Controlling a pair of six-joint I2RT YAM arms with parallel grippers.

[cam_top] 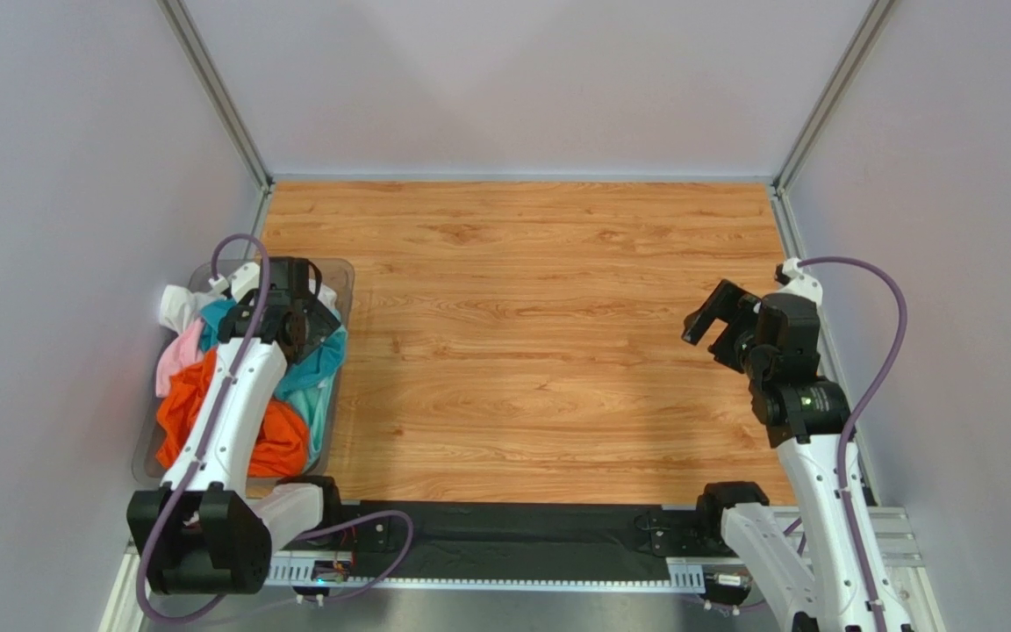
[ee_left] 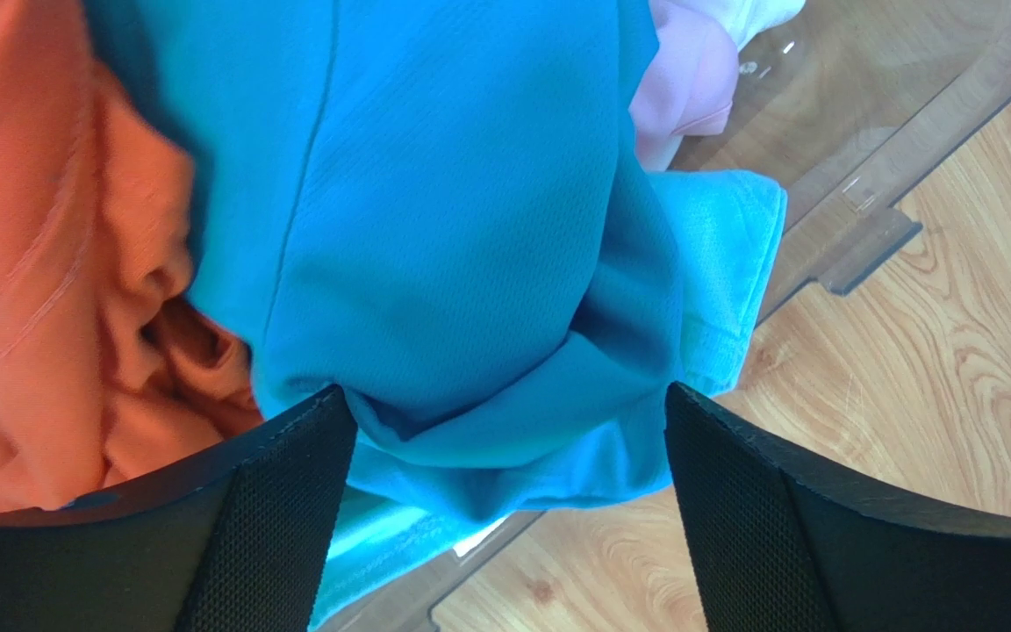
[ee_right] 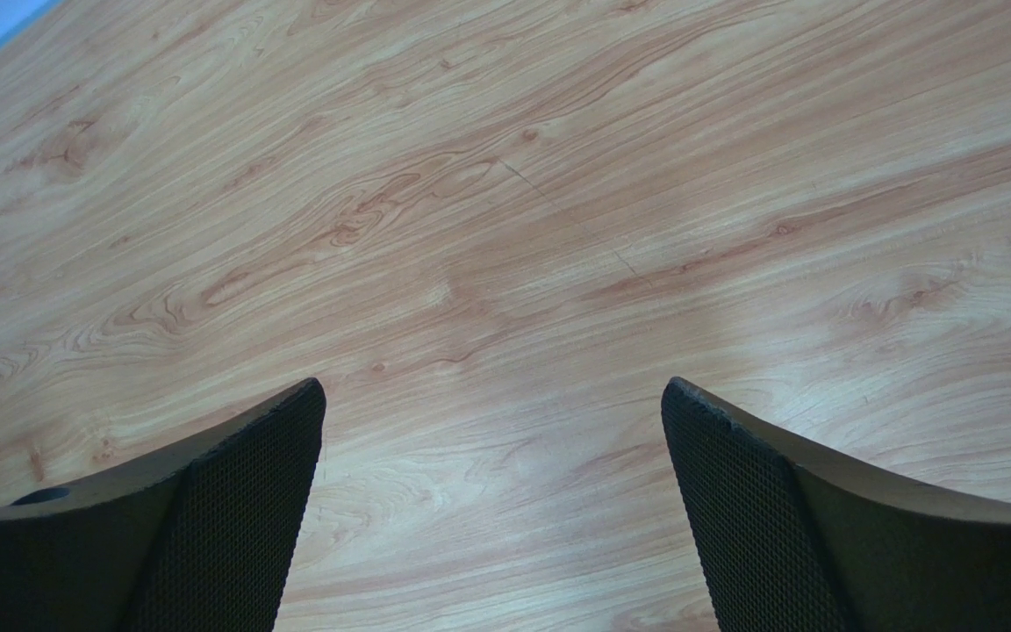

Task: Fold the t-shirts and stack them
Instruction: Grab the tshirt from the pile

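A crumpled pile of t-shirts lies in a clear plastic bin [cam_top: 341, 273] at the table's left edge. The teal-blue shirt [ee_left: 445, 198] is on top, with the orange one [ee_left: 63, 290] beside it, a pink one [ee_left: 689, 79] and a bit of white [ee_left: 751, 13] behind, and a lighter aqua cloth [ee_left: 732, 250] underneath. In the top view the orange [cam_top: 184, 408], pink [cam_top: 179, 358] and teal [cam_top: 314, 386] show. My left gripper [ee_left: 504, 435] is open, its jaws straddling a teal fold just above it. My right gripper [ee_right: 491, 421] is open and empty above bare wood at the right [cam_top: 715, 316].
The bin's rim and corner [ee_left: 867, 119] lie over the wooden tabletop [cam_top: 537, 329]. Grey walls close in the table on the left, right and back. The black arm-base rail [cam_top: 511, 527] runs along the near edge.
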